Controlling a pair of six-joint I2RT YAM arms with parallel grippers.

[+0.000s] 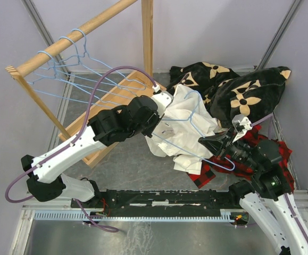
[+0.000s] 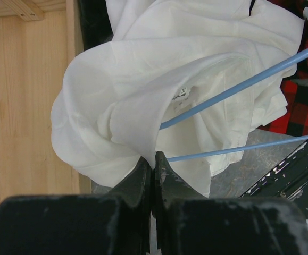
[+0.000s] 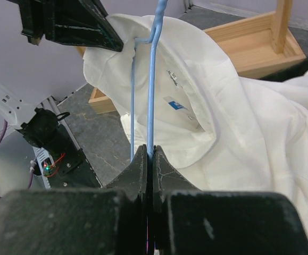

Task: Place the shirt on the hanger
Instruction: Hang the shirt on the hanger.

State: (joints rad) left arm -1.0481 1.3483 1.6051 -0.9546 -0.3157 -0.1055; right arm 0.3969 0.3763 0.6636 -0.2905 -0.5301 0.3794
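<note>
Cream-white shirt (image 1: 185,114): bunched and raised between the two arms over the middle of the surface (image 1: 127,164). Its lower folds hang over the near edge of the plaid garment (image 1: 207,172).
Shirt neck: the opening faces the right arm. A small label (image 2: 181,93) shows inside it.
Light-blue hanger (image 3: 152,95): thin wire, tilted, lying across the front of the shirt. In the left wrist view, two of its wires pass into the neck opening just below the label. The hook end points toward the back.
Left tool (image 2: 152,159): fingers pressed together with a fold of the shirt pinched between them, at the edge of the neck opening.
Right tool (image 3: 149,154): fingers pressed together on the wire of the hanger. A second, thinner run of the same wire passes just beside the left finger.
Tool spacing: the left tool is at the left end of the hanger wires, the right tool further right, with shirt fabric between them.
Spare hangers (image 1: 63,69): the same light-blue wire, hung by their hooks on the wooden rail (image 1: 74,40) at the far left, well apart from the shirt.
Rack base (image 1: 116,98): pale wood, under and behind the left arm.
Blanket (image 1: 239,87): black with tan flowers, heaped at the far right, behind the shirt.
Plaid garment: red and black, lying on the surface under the right arm.
</note>
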